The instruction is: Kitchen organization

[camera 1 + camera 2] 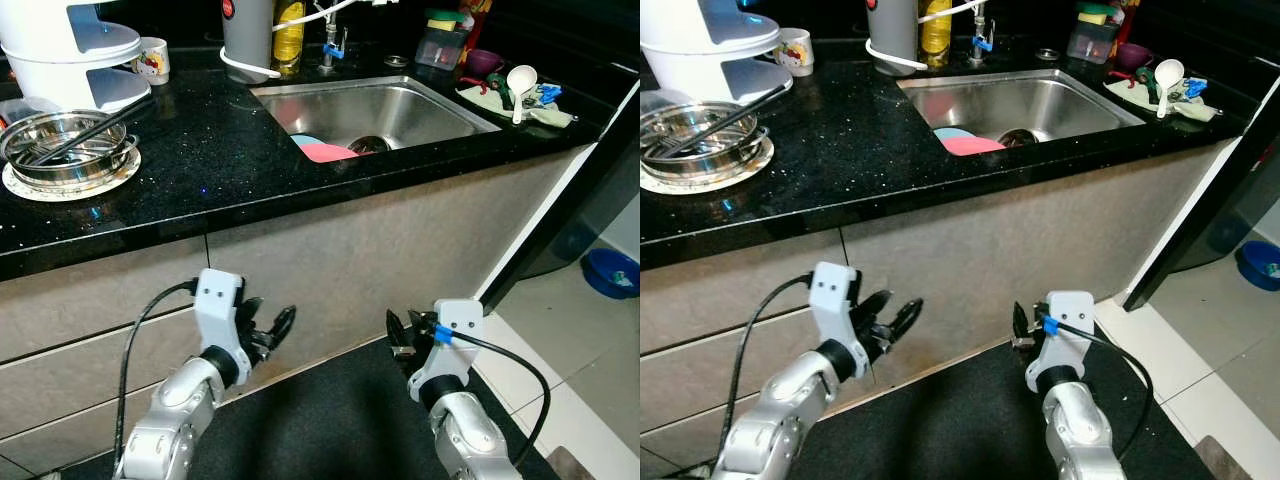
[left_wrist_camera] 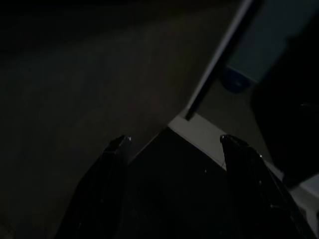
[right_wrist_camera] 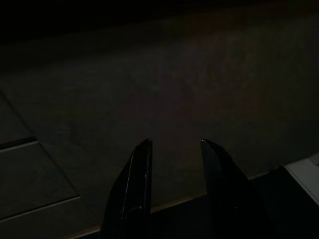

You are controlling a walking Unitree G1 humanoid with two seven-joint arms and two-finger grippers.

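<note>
Both arms are held low in front of the cabinet fronts under the black counter (image 1: pixel 200 160). My left gripper (image 1: pixel 268 326) is open with nothing between its fingers; the left wrist view shows the same wide gap (image 2: pixel 174 140). My right gripper (image 1: pixel 401 335) is also open and empty, its fingers (image 3: pixel 142 169) pointing at the grey cabinet panel. On the counter a steel sink (image 1: pixel 420 95) holds a pink plate (image 1: pixel 328 152) and a blue one beneath it. A steel bowl (image 1: pixel 65 150) with black chopsticks sits on a white plate at the left.
A white stacked appliance (image 1: pixel 75 50), a mug (image 1: pixel 152 58), a grey cylinder (image 1: pixel 247 35) and a yellow bottle (image 1: pixel 289 35) stand along the back. A white spoon (image 1: pixel 520 85) lies on a cloth at the right. A blue bowl (image 1: pixel 610 272) sits on the tiled floor; a black mat (image 1: pixel 330 420) lies underfoot.
</note>
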